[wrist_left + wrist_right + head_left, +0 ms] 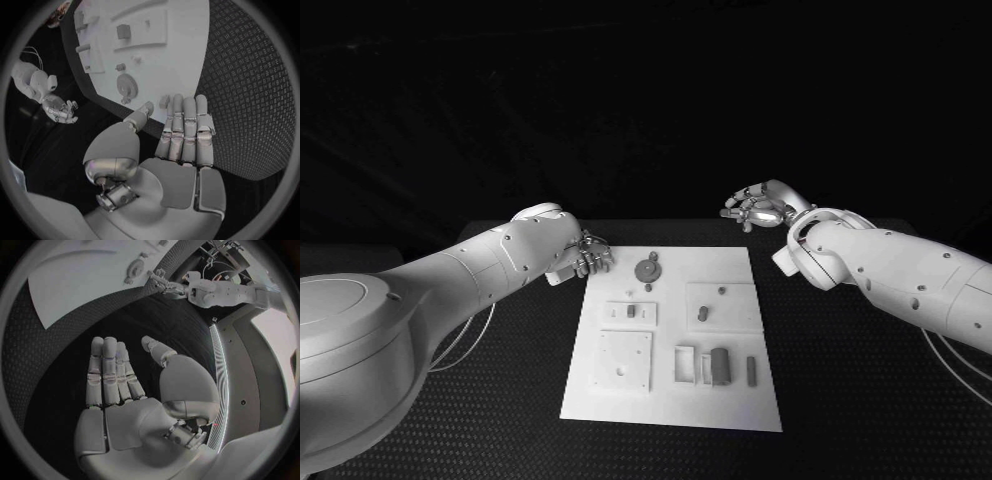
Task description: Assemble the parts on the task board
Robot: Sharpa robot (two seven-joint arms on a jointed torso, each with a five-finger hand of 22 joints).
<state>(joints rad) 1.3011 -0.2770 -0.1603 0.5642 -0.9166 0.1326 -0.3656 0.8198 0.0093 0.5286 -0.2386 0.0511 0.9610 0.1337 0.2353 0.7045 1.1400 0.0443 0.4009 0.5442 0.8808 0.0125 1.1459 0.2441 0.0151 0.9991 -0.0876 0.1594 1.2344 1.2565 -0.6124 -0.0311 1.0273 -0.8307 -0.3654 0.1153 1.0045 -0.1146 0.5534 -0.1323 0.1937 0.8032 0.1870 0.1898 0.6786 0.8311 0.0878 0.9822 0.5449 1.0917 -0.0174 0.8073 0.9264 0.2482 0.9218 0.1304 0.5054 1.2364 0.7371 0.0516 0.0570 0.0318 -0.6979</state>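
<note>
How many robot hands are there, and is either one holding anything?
2. The left hand is at the task board's far left corner; the right hand hovers beyond its far right corner. Both hold nothing.

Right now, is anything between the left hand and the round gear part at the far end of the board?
A small block, beside the left fingertips. The left hand is open beside the task board's far-left corner, and the gear lies just inboard on bare board.

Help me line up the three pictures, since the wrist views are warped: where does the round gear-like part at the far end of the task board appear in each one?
Head view: the round part lies on the task board, near its far edge, beside the left hand.
Left wrist view: it lies beyond the fingertips.
Right wrist view: it lies near the board's corner.
Shared landmark: the white board.
</note>
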